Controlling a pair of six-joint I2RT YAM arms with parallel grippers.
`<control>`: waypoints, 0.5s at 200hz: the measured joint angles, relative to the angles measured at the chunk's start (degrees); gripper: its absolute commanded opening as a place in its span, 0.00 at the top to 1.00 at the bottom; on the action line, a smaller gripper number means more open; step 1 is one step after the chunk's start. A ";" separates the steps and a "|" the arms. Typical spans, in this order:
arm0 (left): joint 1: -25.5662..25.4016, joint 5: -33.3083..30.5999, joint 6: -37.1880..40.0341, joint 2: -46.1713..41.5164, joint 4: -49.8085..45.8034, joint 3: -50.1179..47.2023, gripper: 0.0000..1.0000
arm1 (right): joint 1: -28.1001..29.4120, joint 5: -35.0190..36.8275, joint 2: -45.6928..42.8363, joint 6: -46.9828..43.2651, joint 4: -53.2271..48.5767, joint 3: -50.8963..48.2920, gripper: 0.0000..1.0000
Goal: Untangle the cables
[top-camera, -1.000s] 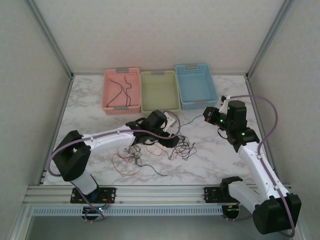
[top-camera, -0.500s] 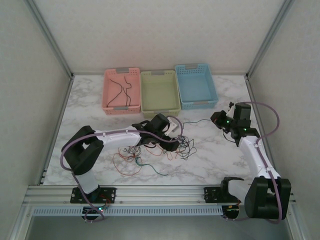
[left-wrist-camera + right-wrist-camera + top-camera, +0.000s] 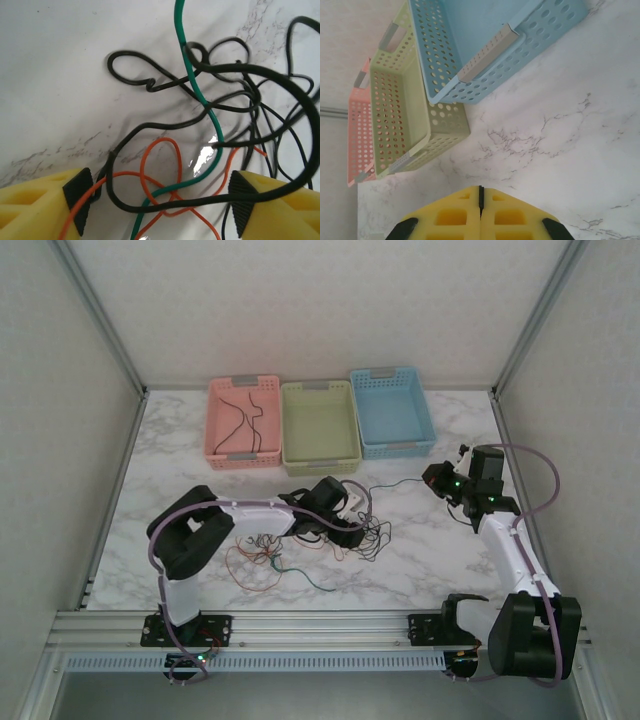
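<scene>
Top view first. The cables [image 3: 290,545] lie in a loose heap on the marble table [image 3: 180,465], in front of the baskets. The left gripper [image 3: 347,531] is down on the heap's right edge, we judge to grasp wires there. One green strand [image 3: 395,483] runs out of the heap straight to the right gripper [image 3: 431,478], which sits well off to the right. That looks like a pull to draw one wire free. A black cable [image 3: 240,418] lies in the pink basket [image 3: 213,425], so we'd call that one sorted.

Left wrist now. The left gripper [image 3: 160,200] stands spread wide, holding nothing. Its black fingertips [image 3: 79,190] straddle crossing black [image 3: 295,95], green [image 3: 197,90] and orange [image 3: 162,140] wires. It looks set to close on whatever lies between.

Right wrist. The right gripper [image 3: 480,192] is clenched, its yellow pads flat together. No wire is visible at the seam here. Going by the strand seen from above, we judge it is pinching that end. The blue basket [image 3: 440,45], green basket [image 3: 395,100] and pink basket [image 3: 357,135] lie ahead.
</scene>
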 measured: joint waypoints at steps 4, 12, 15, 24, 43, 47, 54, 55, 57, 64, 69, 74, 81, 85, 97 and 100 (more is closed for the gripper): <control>0.00 -0.04 -0.20 0.11 0.26 0.00 0.35 | 0.00 0.00 0.00 -0.20 -0.07 0.00 1.00; 0.00 -0.04 -0.61 0.22 0.55 0.00 0.40 | 0.00 0.00 0.00 -0.46 -0.20 0.00 1.00; 0.00 -0.04 -0.55 0.28 0.66 0.00 0.41 | 0.00 0.00 0.00 -0.59 -0.31 0.00 1.00; 0.00 -0.07 -1.22 0.35 0.98 0.00 0.51 | -0.04 0.04 0.00 -0.92 -0.61 0.00 1.00; 0.02 -0.28 -1.57 0.33 1.66 -0.02 0.77 | -0.22 0.09 0.00 -1.27 -1.27 0.00 1.00; 0.02 -0.46 -1.44 0.33 1.73 -0.02 0.83 | -0.31 0.09 0.00 -1.27 -1.29 0.00 1.00; 0.00 -0.66 -1.62 0.28 1.84 -0.15 0.91 | -0.42 0.15 0.00 -1.27 -1.29 0.00 1.00; 0.00 -0.66 -1.51 0.28 1.84 -0.20 0.92 | -0.42 0.15 0.00 -1.29 -1.29 0.00 1.00; 0.00 -0.72 -1.86 0.24 1.84 -0.24 0.94 | -0.48 0.17 0.00 -1.27 -1.29 0.00 1.00; 0.00 -0.96 -2.10 -0.04 1.99 -0.63 0.99 | -0.63 0.24 0.00 -1.27 -1.29 0.00 1.00; 0.00 -1.25 -1.77 -0.35 2.19 -1.07 1.00 | -0.79 0.24 0.00 -1.27 -1.29 0.00 1.00; 0.00 -1.60 -1.86 -0.83 2.40 -1.64 1.00 | -0.96 0.22 0.00 -1.27 -1.31 0.00 1.00; 0.00 -2.23 -2.05 -1.68 2.56 -2.49 1.00 | -1.22 0.24 -0.02 -1.27 -1.31 0.00 1.00; -0.04 -2.73 -2.12 -2.45 2.60 -3.19 1.00 | -1.33 0.26 -0.07 -1.27 -1.31 0.00 1.00; -0.04 -4.22 -2.49 -4.98 2.60 -5.18 1.00 | -1.73 0.28 -0.20 -1.27 -1.33 0.00 1.00; -0.04 -4.68 -2.54 -5.64 2.62 -5.70 1.00 | -1.79 0.31 -0.26 -1.27 -1.33 0.00 1.00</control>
